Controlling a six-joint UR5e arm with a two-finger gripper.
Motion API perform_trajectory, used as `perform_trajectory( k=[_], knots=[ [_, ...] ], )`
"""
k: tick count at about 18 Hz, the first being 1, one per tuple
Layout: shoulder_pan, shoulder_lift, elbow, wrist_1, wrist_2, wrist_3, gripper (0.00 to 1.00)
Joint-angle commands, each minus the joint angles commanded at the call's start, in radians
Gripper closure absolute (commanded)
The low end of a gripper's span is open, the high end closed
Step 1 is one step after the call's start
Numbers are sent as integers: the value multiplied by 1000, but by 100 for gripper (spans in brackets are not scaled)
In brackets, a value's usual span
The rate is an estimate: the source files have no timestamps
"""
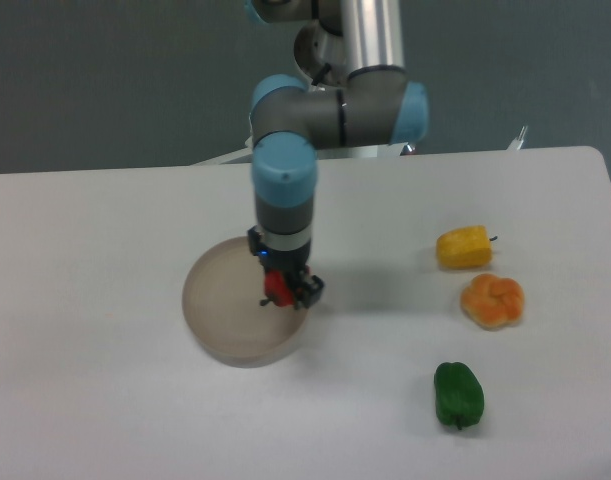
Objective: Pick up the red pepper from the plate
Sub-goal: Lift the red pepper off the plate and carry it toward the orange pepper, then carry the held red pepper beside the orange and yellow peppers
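Readable text: none
Labels/brands: none legible on arm, gripper, table or toys
Numbers/signs: none
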Motion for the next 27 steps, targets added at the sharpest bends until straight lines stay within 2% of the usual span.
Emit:
perform_trajectory(
  k=[4,12,18,22,27],
  knots=[
    [100,-18,75,-54,-5,140,79],
    [186,-37,82,-56,5,333,79],
    [187,-38,88,-57,32,336,78],
    [187,-40,103,-106,61,414,78],
    [192,-41,97,-120,64,422,78]
  ],
)
